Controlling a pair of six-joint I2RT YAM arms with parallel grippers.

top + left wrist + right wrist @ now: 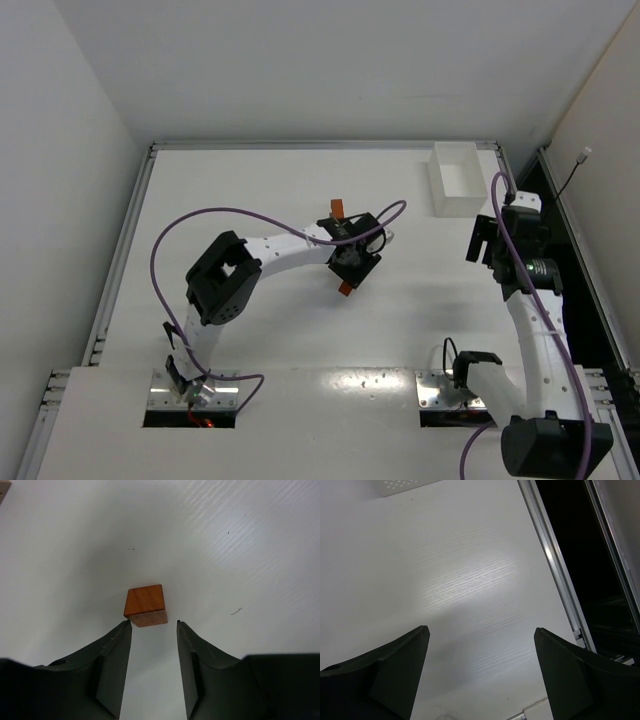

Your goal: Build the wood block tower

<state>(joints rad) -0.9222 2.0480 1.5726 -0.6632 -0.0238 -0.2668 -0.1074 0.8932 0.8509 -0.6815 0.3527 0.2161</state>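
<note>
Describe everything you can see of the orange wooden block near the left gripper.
The orange block is a small cube-like piece of wood with a smooth reddish-orange top and a paler brown, grainy near face. It lies flat on the white table, slightly turned, just beyond the fingertips of the left gripper, not between them. Nothing rests on it.
</note>
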